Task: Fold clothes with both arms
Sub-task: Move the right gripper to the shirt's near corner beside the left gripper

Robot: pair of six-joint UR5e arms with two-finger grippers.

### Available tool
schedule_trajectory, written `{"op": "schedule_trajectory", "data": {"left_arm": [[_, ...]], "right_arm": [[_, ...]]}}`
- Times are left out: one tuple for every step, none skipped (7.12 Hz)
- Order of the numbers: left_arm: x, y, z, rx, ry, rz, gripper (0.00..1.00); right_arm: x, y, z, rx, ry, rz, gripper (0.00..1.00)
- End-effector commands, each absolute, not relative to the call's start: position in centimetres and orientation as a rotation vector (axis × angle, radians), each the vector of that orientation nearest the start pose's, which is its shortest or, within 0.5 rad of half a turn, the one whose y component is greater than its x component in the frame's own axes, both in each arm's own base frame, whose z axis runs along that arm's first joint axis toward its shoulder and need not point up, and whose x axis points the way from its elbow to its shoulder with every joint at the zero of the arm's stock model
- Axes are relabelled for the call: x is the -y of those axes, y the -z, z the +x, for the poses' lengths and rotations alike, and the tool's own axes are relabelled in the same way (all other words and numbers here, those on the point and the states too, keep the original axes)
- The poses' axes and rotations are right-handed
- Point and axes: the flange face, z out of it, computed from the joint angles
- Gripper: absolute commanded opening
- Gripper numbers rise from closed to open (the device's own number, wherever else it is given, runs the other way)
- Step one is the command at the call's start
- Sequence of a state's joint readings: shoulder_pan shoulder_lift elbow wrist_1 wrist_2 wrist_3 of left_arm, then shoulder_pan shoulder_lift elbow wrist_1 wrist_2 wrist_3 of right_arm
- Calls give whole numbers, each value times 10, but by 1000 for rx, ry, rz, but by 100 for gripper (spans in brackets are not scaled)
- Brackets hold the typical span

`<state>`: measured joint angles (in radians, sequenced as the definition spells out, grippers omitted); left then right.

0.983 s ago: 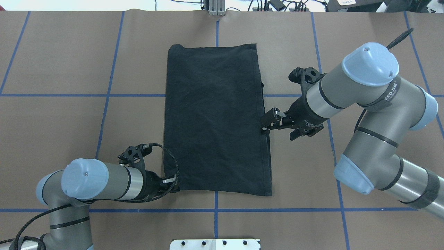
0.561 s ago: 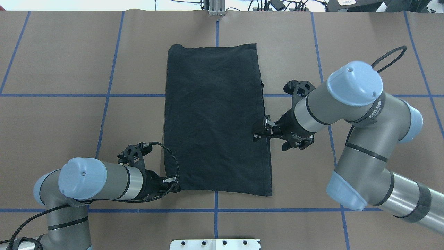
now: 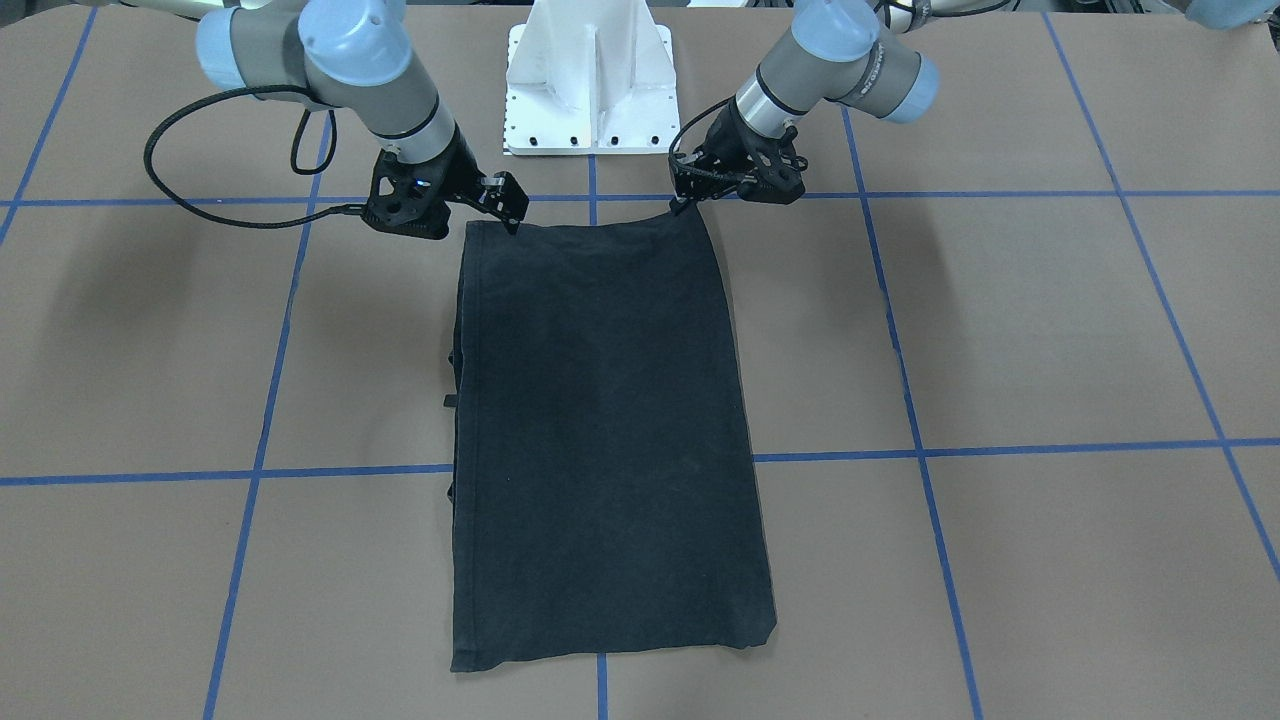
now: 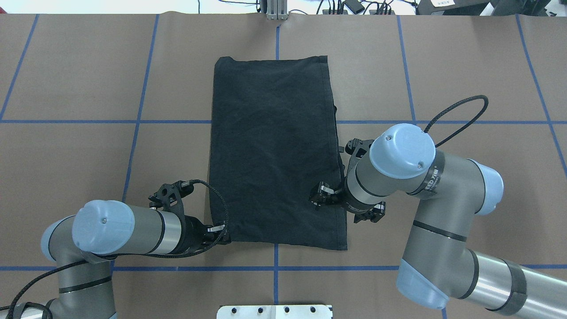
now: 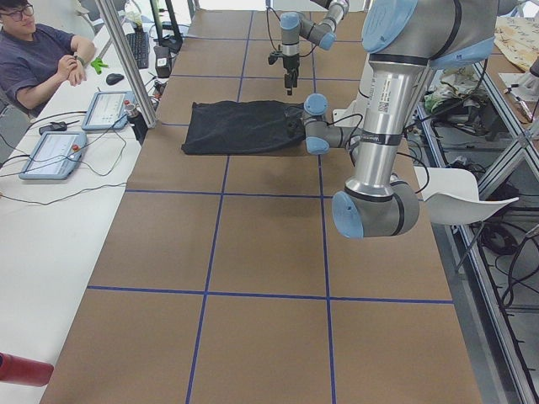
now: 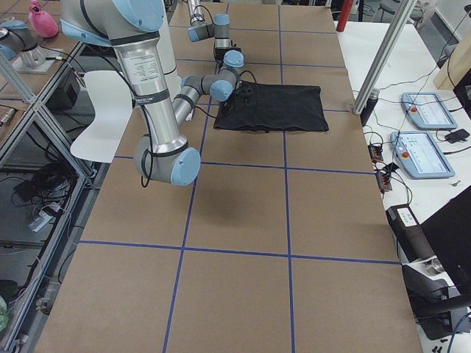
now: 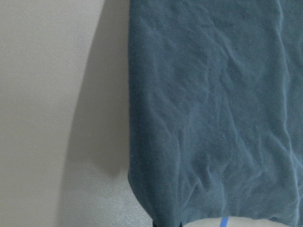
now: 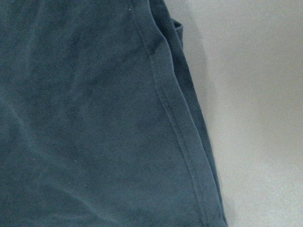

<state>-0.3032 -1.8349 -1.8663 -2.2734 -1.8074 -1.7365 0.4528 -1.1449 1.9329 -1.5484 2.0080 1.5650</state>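
Readying the near-hem grasp: your left gripper (image 4: 220,235) touches the shirt (image 4: 274,146) corner, grip unclear; your right gripper (image 4: 320,195) hovers spread, empty. Move it to its corner.

The tips of the left pincer (image 4: 225,234) vanish against the dark shirt (image 4: 274,146) at lower left, perhaps closed; the right pincer (image 4: 320,198) sits half under its own wrist (image 4: 364,194).

The T-shirt (image 4: 274,150) lies flat mid-table (image 4: 88,155). The left end effector (image 4: 219,235) is at its robot-side left corner, the right end effector (image 4: 320,197) above its right edge.
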Motion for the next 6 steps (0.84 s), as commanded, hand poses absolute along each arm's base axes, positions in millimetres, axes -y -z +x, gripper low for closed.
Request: {"op": "schedule_trajectory", "data": {"left_arm": [[273,-297,506,-1274,252,-119,0],[273,-297,506,-1274,253,-117,0],[273,-297,507,-1273,253,-118,0],[273,-298,506,-1271,254,-118,0],[272,-299,507,-1271,252,-119,0],[272,-298,507,-1273,251,-120,0]], "right_arm": [[320,-263,-513,787,-221,-173,100],[325,-271,-521,770,-205,-150,100],[329,-274,-527,764,-179,-127,100],[331,-276,-535,755,-164,-124,100],[329,-274,-541,754,-133,-118,100],[324,-274,-544,755,-121,-120,100]]}}
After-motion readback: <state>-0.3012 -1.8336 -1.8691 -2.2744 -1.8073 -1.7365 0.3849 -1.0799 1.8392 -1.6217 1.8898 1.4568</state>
